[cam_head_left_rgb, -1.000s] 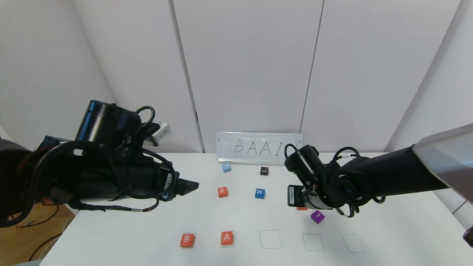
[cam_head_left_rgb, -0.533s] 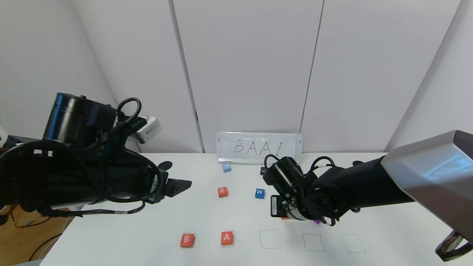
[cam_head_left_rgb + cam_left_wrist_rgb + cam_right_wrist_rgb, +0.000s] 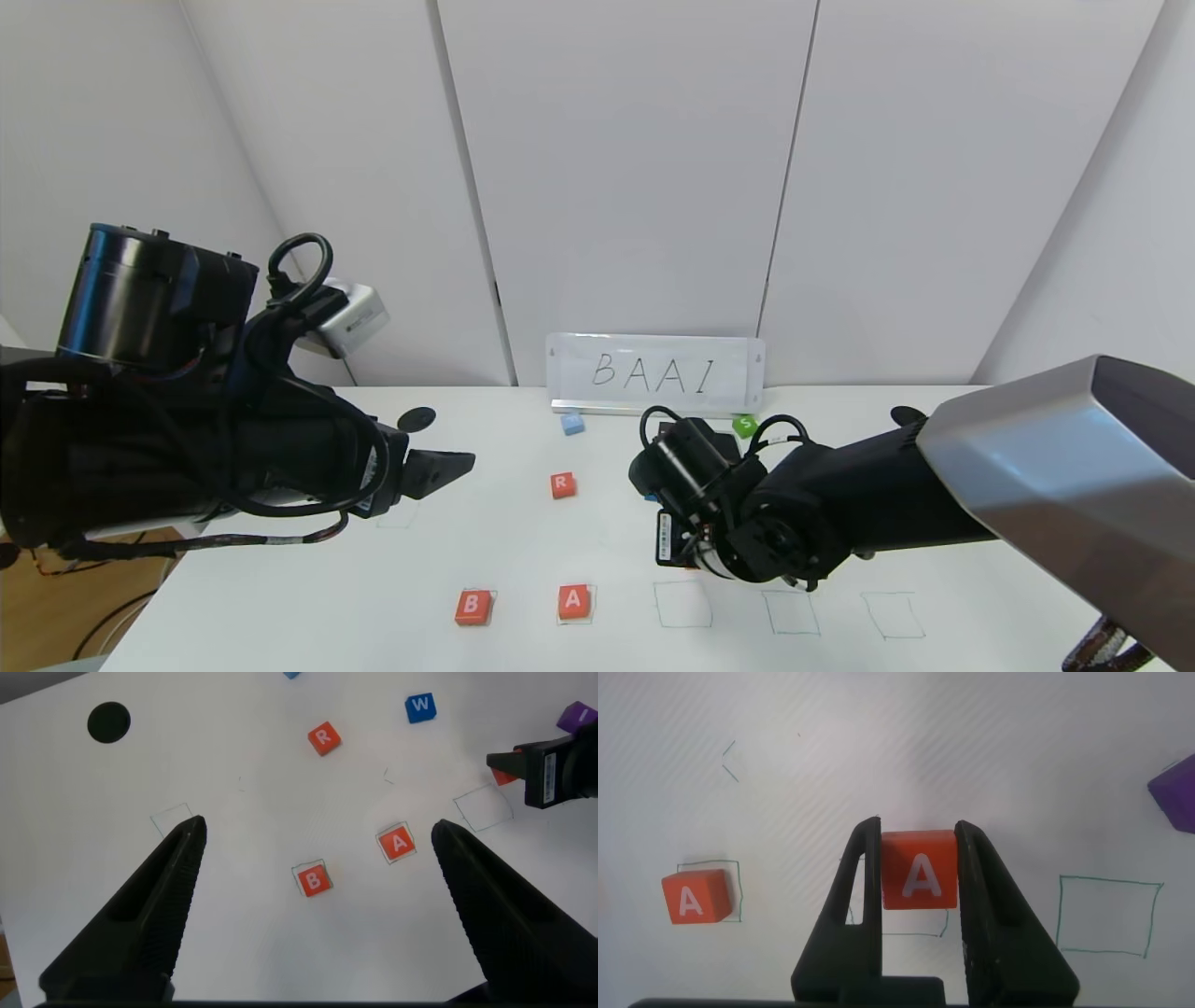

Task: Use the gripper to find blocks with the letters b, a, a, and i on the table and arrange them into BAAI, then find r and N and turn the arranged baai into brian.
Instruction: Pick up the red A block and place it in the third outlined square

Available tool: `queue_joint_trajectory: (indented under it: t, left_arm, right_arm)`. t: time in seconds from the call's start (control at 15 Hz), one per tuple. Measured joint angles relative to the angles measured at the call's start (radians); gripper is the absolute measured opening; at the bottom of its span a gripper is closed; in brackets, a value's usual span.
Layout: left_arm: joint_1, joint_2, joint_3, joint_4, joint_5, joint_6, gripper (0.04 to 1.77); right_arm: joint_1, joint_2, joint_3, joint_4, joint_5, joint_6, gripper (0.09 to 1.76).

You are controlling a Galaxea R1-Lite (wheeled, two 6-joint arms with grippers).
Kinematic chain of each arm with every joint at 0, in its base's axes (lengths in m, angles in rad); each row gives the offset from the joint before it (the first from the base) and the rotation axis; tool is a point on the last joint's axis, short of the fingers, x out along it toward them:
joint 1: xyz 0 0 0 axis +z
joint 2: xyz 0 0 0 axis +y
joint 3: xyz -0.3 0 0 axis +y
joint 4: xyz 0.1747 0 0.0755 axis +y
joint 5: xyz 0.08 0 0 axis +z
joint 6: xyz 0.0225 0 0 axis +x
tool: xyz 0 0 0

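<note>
Since a second ago the right gripper (image 3: 919,882) has swung leftward, its fingers clamped on the second A block (image 3: 919,868) above the third drawn square (image 3: 683,604). It should lower squarely inside the outline, clear of the placed A (image 3: 574,601). The left gripper (image 3: 313,840) hovers wide open; the tabletop (image 3: 523,541) offers room around.

Two blocks placed, right arm low over the table (image 3: 280,597)

B block (image 3: 472,607) and A block (image 3: 574,601) sit at six o'clock; right gripper (image 3: 686,560) hangs beside them at five o'clock, above an empty green square (image 3: 682,604).
</note>
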Motion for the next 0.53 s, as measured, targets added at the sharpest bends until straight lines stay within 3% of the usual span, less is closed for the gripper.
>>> queue_joint_trajectory:
  t: [0.53]
  left_arm:
    - [-0.001, -0.001, 0.0, 0.002, 0.0, 0.001, 1.72]
  right_arm:
    - [0.028, 0.029, 0.013, 0.005, -0.001, 0.018, 0.54]
